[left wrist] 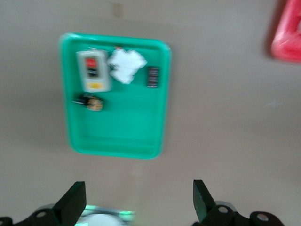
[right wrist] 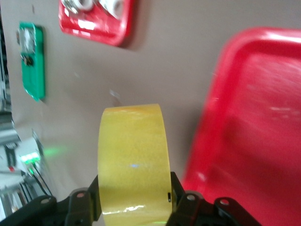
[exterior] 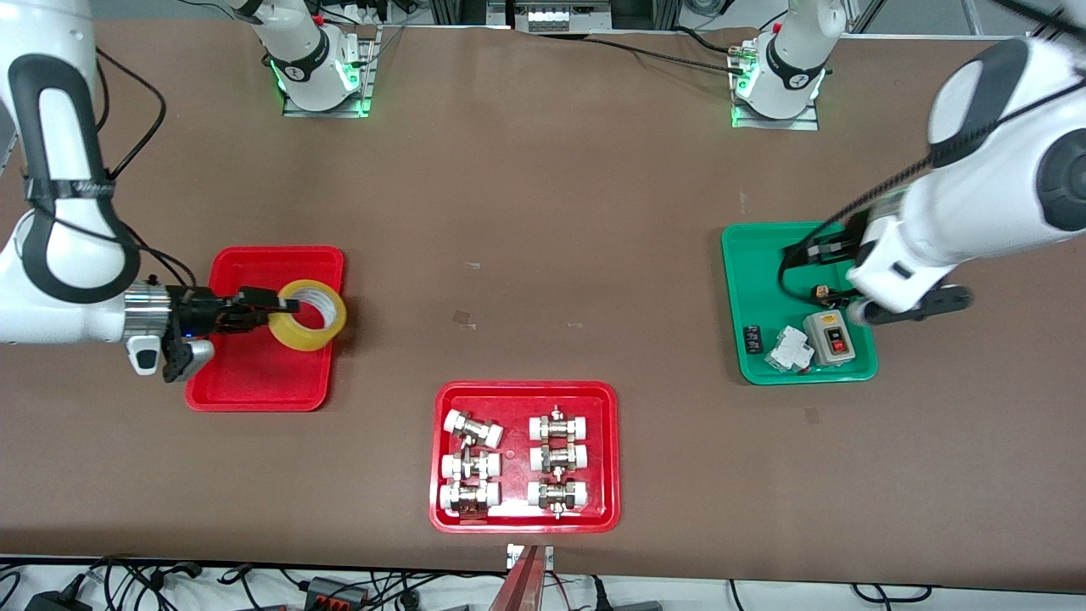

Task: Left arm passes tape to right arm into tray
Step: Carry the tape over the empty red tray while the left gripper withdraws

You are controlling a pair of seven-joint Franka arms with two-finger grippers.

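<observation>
**Right gripper holds the tape roll over the plain red tray**

The right gripper (exterior: 270, 310) is clamped on the yellow tape (exterior: 308, 315), one finger on each flat side. The roll hangs tilted, above the edge of the plain red tray (exterior: 254, 373) that faces the table's middle, partly over the bare brown table (exterior: 543, 212). This tray sits toward the right arm's end of the table. In the right wrist view the tape (right wrist: 134, 160) fills the space between the black fingers (right wrist: 181, 197), with the tray (right wrist: 254, 132) beside it.

The left gripper (exterior: 912, 307) hangs over the green tray (exterior: 755, 280) toward the left arm's end of the table, its fingers (left wrist: 73, 202) spread wide and holding nothing. That tray carries a grey switch box (exterior: 831, 336), a white breaker (exterior: 789, 350) and a small black part (exterior: 752, 339).

A wider red tray (exterior: 524, 518) of white-capped metal fittings (exterior: 556, 462) lies near the table's front edge, at its middle.
</observation>
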